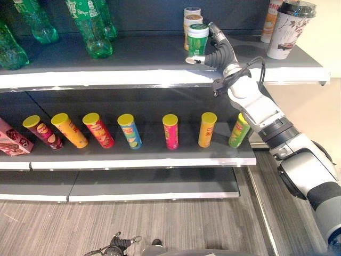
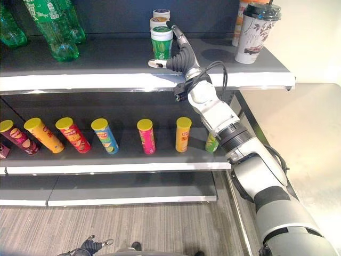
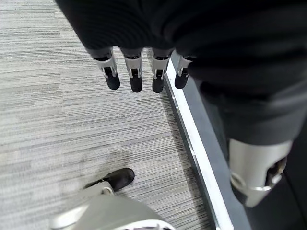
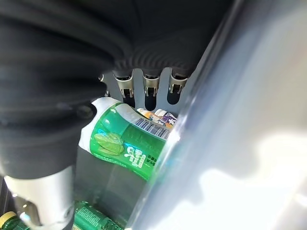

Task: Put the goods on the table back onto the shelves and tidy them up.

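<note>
A green cup (image 1: 197,40) with a white band and a green lid is standing upright near the front edge of the top shelf (image 1: 160,72), first in a short row with two similar cups (image 1: 191,18) lined up behind it toward the back. The right hand (image 1: 216,53) is open around its right side, thumb reaching across the front near its base and fingers extending behind it. In the right wrist view the cup (image 4: 127,143) is showing a green label with a leaf picture and a barcode strip, standing a little way off from the palm.
</note>
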Motion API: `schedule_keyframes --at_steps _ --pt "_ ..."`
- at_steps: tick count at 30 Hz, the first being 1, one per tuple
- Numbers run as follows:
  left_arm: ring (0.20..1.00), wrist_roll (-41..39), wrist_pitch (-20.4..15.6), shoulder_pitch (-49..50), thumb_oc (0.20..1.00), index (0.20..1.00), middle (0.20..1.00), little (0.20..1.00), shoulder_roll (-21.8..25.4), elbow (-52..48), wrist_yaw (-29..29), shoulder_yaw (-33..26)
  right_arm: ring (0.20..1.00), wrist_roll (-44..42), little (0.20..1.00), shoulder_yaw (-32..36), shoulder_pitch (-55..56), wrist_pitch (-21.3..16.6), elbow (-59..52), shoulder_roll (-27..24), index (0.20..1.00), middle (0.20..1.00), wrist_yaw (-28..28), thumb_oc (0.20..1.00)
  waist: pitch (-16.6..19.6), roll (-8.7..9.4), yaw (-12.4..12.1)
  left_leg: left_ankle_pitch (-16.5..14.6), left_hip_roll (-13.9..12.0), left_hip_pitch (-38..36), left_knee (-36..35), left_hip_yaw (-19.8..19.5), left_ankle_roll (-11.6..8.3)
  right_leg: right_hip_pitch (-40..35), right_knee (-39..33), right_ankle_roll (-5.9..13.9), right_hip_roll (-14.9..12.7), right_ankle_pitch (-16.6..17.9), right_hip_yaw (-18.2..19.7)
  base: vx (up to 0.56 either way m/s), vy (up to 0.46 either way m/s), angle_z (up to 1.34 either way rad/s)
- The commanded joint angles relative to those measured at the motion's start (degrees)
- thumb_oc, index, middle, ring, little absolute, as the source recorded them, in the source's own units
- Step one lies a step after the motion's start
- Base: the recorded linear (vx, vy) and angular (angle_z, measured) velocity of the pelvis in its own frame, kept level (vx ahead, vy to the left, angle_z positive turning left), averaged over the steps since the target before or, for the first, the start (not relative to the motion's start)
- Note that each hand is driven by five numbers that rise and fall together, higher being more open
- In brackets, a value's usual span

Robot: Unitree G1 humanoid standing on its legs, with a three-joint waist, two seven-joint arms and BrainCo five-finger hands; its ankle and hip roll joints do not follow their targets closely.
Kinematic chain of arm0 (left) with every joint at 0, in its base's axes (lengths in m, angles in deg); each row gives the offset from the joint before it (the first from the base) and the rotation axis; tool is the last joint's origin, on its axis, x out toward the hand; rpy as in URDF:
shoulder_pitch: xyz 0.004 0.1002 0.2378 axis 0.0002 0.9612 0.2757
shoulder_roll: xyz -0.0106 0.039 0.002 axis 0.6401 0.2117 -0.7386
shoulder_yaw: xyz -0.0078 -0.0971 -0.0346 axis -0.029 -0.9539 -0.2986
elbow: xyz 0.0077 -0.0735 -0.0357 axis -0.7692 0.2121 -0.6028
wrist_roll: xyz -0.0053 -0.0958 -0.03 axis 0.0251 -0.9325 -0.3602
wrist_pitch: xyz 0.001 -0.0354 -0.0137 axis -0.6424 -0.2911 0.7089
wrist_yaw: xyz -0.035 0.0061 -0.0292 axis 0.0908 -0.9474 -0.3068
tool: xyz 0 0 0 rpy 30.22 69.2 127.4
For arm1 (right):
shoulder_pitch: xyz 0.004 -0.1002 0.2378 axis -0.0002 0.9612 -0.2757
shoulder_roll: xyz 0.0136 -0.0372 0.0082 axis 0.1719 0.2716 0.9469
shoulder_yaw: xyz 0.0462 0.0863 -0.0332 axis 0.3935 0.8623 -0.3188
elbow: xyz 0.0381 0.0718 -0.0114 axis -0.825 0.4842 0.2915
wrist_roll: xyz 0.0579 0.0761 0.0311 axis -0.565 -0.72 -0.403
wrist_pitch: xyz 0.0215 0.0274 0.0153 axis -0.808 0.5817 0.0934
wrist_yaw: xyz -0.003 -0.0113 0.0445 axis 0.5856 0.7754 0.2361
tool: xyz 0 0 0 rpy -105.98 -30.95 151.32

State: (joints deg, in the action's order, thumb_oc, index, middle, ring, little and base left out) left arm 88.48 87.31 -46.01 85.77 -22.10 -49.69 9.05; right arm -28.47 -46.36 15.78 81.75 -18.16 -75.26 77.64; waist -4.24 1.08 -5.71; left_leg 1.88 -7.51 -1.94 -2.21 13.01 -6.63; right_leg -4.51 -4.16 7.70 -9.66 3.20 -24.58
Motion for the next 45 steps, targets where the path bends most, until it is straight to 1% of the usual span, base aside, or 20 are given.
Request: schedule_keyframes --at_steps 1,11,15,16,17,18,19,20,21,26,30,32,35,36,37,40,41,42,43,45 --pt "1.0 -0.87 -0.48 -3.73 1.0 1.0 1.0 1.0 2.47 2.04 -1.42 1.46 1.0 0.19 1.0 -0.93 -1.31 -1.01 1.88 0.61 1.0 1.0 -0.07 1.0 -1.21 3.57 -2.71 -4.67 2.23 0.92 2.18 -0.2 -0.46 3.75 2.07 7.3 -6.97 0.85 2.75 0.0 0.0 0.0" --pt "1.0 -1.32 -0.49 -3.78 1.0 1.0 1.0 1.0 2.46 1.33 -1.85 1.7 1.0 1.16 1.0 -1.1 -2.38 -0.94 2.85 0.52 1.0 1.0 0.77 1.0 -1.15 3.62 -2.53 -4.72 2.13 0.85 2.25 -0.08 -0.51 3.67 2.01 7.3 -7.19 1.01 2.68 0.0 0.0 0.0" --pt "1.0 -1.64 -0.68 -3.38 1.0 1.0 1.0 1.0 2.36 0.06 -1.91 2.17 1.0 3.22 1.0 -0.77 -2.97 -1.39 0.69 -0.29 1.0 1.0 1.87 1.0 -1.31 3.4 -2.42 -4.69 2.08 0.75 2.19 -0.07 -0.5 3.68 2.02 7.3 -7.11 0.96 2.69 0.0 0.0 0.0" --pt "1.0 -1.69 -0.78 -3.24 1.0 1.0 1.0 1.0 2.44 -1.09 -1.94 2.14 1.0 7.04 1.0 -0.21 -3.28 -1.56 -1.82 -2.17 1.0 1.0 3.23 1.0 -1.33 3.27 -2.3 -4.68 2.04 0.79 2.17 -0.1 -0.51 3.66 2.02 7.3 -7.04 0.9 2.66 0.0 0.0 0.0" --pt "1.0 -1.69 -0.76 -3.23 1.0 1.0 1.0 1.0 2.45 -1.11 -1.94 2.17 1.0 7.09 1.0 -0.18 -3.21 -1.51 -1.91 -2.2 1.0 1.0 3.24 1.0 -1.34 3.27 -2.33 -4.69 2.04 0.77 2.17 -0.1 -0.51 3.64 2.03 7.3 -7.03 0.9 2.66 0.0 0.0 0.0" --pt "1.0 -1.51 -0.93 -3.01 1.0 1.0 1.0 1.0 2.46 -1.85 -2.1 2.3 1.0 10.32 1.0 0.42 -3.37 -1.55 -4.19 -3.5 1.0 1.0 4.69 1.0 -1.41 3.12 -2.2 -4.71 2.0 0.79 2.15 -0.19 -0.5 3.64 2.03 7.3 -7.02 0.82 2.66 0.0 0.0 0.0" --pt "1.0 -1.1 -1.05 -2.95 1.0 1.0 1.0 1.0 2.44 -2.62 -2.39 2.02 1.0 15.93 1.0 2.4 -2.8 -1.38 -8.48 -5.92 1.0 1.0 7.15 1.0 -1.58 2.86 -1.93 -4.7 1.91 0.83 2.11 -0.27 -0.5 3.76 2.08 7.3 -6.93 0.67 2.73 0.0 0.0 0.0" --pt "1.0 -1.1 -1.03 -2.94 1.0 1.0 1.0 1.0 2.48 -2.63 -2.39 2.09 1.0 16.03 1.0 2.53 -2.6 -1.24 -8.73 -5.98 1.0 1.0 7.14 1.0 -1.58 2.88 -2.0 -4.71 1.9 0.81 2.12 -0.27 -0.51 3.74 2.1 7.3 -6.92 0.66 2.73 -0.01 -0.021 0.03" --pt "1.0 -0.64 -1.0 -2.98 1.0 1.0 1.0 1.0 2.48 -2.98 -2.72 1.7 1.0 19.49 1.0 5.43 -1.78 -1.32 -12.83 -7.23 1.0 1.0 9.35 1.0 -1.6 2.66 -1.84 -4.87 1.79 0.76 2.16 -0.32 -0.45 3.75 2.14 7.3 -6.91 0.42 2.73 0.0 -0.013 0.04" --pt "1.0 0.56 -0.85 -2.85 1.0 1.0 1.0 1.0 2.65 -3.28 -2.68 1.3 1.0 22.35 1.0 9.7 -0.7 -2.24 -20.35 -8.46 1.0 1.0 11.41 1.0 -1.4 2.32 -1.85 -5.11 1.63 0.38 2.07 -0.55 -0.34 3.39 2.24 7.3 -6.86 -0.13 2.63 0.01 -0.03 0.04" --pt "1.0 1.47 -0.56 -2.6 1.0 1.0 1.0 1.0 2.71 -3.81 -2.42 0.72 1.0 24.83 1.0 12.08 0.53 -3.33 -27.42 -8.41 1.0 1.0 11.17 1.0 -1.06 1.89 -1.71 -5.23 1.57 -0.2 1.89 -0.55 -0.27 2.86 2.3 7.3 -6.8 -0.62 2.6 0.0 -0.01 0.0" --pt "1.0 1.52 -0.63 -2.59 1.0 1.0 1.0 1.0 2.72 -3.66 -2.38 0.14 1.0 24.75 1.0 12.35 0.96 -4.29 -30.2 -8.7 1.0 1.0 10.41 1.0 -0.9 1.84 -1.5 -5.26 1.46 -0.67 1.71 -0.54 -0.32 2.48 2.25 7.3 -6.67 -0.87 2.66 0.0 0.0 0.0" --pt "1.0 1.36 -0.7 -2.55 1.0 1.0 1.0 1.0 2.87 -3.54 -1.95 -0.52 1.0 21.31 1.0 11.87 1.82 -6.58 -33.13 -9.3 1.0 1.0 7.75 1.0 -0.71 1.88 -1.22 -5.16 1.27 -1.08 1.58 -0.4 -0.48 2.18 2.21 7.28 -6.54 -1.02 2.67 0.01 -0.017 0.02" --pt "1.0 1.94 -0.94 -1.94 1.0 1.0 1.0 1.0 3.23 -3.52 -1.03 -1.42 1.0 18.05 1.0 10.75 2.47 -8.98 -37.72 -12.37 1.0 1.0 4.1 1.0 -0.32 1.96 -0.81 -5.07 0.99 -1.46 1.38 -0.12 -0.71 1.8 2.11 7.23 -6.3 -1.35 2.59 0.01 -0.03 0.01" --pt "1.0 1.96 -0.94 -1.92 1.0 1.0 1.0 1.0 3.22 -3.54 -1.01 -1.39 1.0 17.96 1.0 10.81 2.57 -8.97 -37.81 -12.45 1.0 1.0 4.01 1.0 -0.33 1.91 -0.84 -5.07 0.96 -1.5 1.35 -0.14 -0.73 1.74 2.1 7.23 -6.27 -1.36 2.56 0.01 -0.037 0.0" --pt "1.0 2.95 -1.44 -1.0 1.0 1.0 1.0 1.0 3.55 -2.75 0.44 -2.56 1.0 11.23 1.0 8.46 4.21 -13.3 -45.29 -17.31 1.0 1.0 -2.92 1.0 0.4 1.9 -0.22 -4.89 0.36 -2.2 0.97 0.26 -1.23 1.24 1.93 7.14 -5.83 -1.73 2.43 0.0 -0.042 0.02" --pt "1.0 2.96 -1.46 -1.01 1.0 1.0 1.0 1.0 3.53 -2.74 0.44 -2.54 1.0 11.15 1.0 8.5 4.25 -13.32 -45.32 -17.37 1.0 1.0 -2.99 1.0 0.4 1.87 -0.24 -4.88 0.34 -2.22 0.96 0.25 -1.23 1.23 1.92 7.14 -5.81 -1.74 2.41 -0.02 -0.043 -0.01" --pt "1.0 3.29 -1.66 -0.94 1.0 1.0 1.0 1.0 3.59 -2.49 0.89 -2.82 1.0 9.05 1.0 7.68 4.55 -14.7 -47.42 -18.5 1.0 1.0 -5.15 1.0 0.58 1.8 -0.02 -4.79 0.19 -2.36 0.91 0.39 -1.42 1.19 1.97 7.13 -5.72 -1.92 2.34 -0.03 -0.067 -0.01" --pt "1.0 3.77 -2.13 -0.97 1.0 1.0 1.0 1.0 3.69 -2.25 1.51 -2.85 1.0 4.57 1.0 6.42 4.68 -15.83 -50.06 -19.14 1.0 1.0 -8.4 1.0 0.7 1.53 0.18 -4.58 -0.17 -2.49 0.83 0.44 -1.73 1.05 2.05 6.98 -5.46 -2.36 2.39 -0.03 -0.076 -0.02" --pt "1.0 3.78 -2.24 -0.99 1.0 1.0 1.0 1.0 3.64 -2.16 1.78 -2.89 1.0 2.74 1.0 5.79 4.69 -16.12 -50.22 -19.21 1.0 1.0 -9.32 1.0 0.87 1.46 0.31 -4.5 -0.33 -2.57 0.79 0.53 -1.87 0.97 2.03 6.93 -5.38 -2.41 2.39 -0.02 -0.049 -0.02"
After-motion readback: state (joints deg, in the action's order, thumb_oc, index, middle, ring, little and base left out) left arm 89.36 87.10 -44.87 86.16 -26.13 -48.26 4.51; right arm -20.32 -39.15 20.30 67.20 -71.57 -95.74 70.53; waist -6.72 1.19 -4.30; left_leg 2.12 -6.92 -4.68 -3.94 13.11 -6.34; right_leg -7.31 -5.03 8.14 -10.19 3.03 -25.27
